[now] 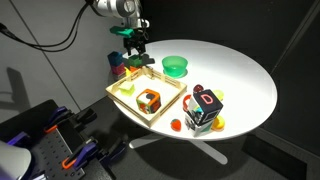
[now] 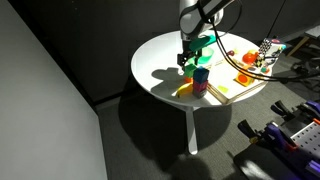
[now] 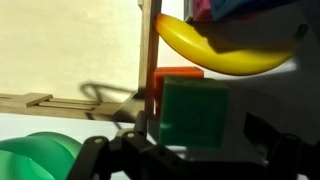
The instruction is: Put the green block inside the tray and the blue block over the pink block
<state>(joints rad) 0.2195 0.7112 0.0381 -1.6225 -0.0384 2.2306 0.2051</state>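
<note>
My gripper (image 1: 134,48) is open over the green block (image 1: 134,43), near the far corner of the pale wooden tray (image 1: 128,105). In the wrist view the green block (image 3: 195,110) fills the space between the jaws (image 3: 195,135), next to the tray's rim (image 3: 150,45). The blue block (image 2: 201,75) sits on top of the pink block (image 2: 201,87) beside the tray, just below my gripper (image 2: 195,48) in that exterior view.
A yellow banana (image 3: 225,52) lies by the stacked blocks. An orange block (image 3: 175,74) sits under the green one. A green bowl (image 1: 175,66) stands past the tray. An orange-and-black object (image 1: 148,100) lies in the tray. A multicoloured letter cube (image 1: 205,108) stands near the table's edge.
</note>
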